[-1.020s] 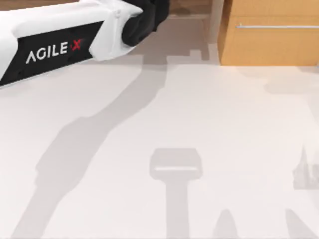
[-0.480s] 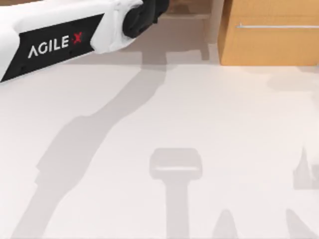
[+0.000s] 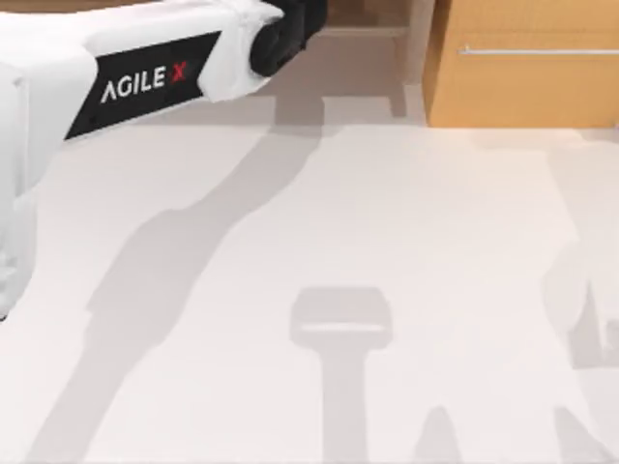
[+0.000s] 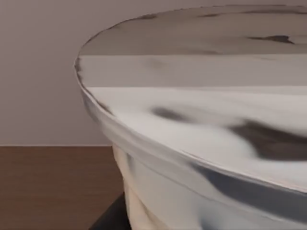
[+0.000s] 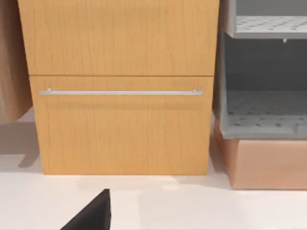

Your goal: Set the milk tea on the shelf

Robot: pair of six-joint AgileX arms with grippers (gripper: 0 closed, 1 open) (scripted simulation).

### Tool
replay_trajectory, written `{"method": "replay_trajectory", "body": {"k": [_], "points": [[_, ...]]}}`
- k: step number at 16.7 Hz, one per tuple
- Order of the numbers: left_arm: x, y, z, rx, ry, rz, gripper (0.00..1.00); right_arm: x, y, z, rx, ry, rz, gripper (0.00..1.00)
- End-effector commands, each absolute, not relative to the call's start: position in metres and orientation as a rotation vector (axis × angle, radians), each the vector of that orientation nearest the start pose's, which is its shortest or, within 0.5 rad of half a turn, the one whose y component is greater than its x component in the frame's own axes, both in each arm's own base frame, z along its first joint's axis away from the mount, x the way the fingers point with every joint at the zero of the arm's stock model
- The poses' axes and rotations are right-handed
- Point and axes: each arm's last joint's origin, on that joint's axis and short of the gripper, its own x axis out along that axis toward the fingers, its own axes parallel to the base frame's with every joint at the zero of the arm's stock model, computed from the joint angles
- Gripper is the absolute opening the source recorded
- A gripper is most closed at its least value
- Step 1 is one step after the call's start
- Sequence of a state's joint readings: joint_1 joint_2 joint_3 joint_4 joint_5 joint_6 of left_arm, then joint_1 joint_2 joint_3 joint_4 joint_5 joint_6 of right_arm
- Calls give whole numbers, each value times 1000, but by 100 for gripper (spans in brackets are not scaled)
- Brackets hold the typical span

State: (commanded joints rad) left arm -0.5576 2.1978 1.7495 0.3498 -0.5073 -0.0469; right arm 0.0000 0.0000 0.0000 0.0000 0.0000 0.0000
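From above, the left arm (image 3: 145, 82) reaches across the far left of the white bench (image 3: 387, 222) toward the shelf (image 3: 363, 29); its end effector's spread I cannot tell. The orange-wood cabinet (image 3: 522, 87) stands far right. The left wrist camera sits tight against the milk tea (image 4: 192, 143), its round white lid and tapering cup wall; likely light, thin-walled and slick, best held below the lid. The right wrist faces the cabinet's silver handle (image 5: 120, 92) and grey perforated racks (image 5: 264, 115).
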Motion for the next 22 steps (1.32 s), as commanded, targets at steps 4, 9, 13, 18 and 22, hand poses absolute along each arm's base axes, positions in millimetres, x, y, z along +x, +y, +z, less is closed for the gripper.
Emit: {"method": "replay_trajectory", "body": {"k": [4, 9, 13, 18, 22], "points": [[454, -258, 252, -8, 92, -23, 8, 106, -1, 160, 0, 0, 0, 100], [454, -258, 252, -8, 92, -23, 45, 106, -1, 160, 0, 0, 0, 100], [454, -258, 252, -8, 92, -23, 75, 106, -1, 160, 0, 0, 0, 100], [454, -258, 252, -8, 92, -23, 100, 106, -1, 160, 0, 0, 0, 100], [454, -258, 252, -8, 92, -23, 100, 106, -1, 160, 0, 0, 0, 100]]}}
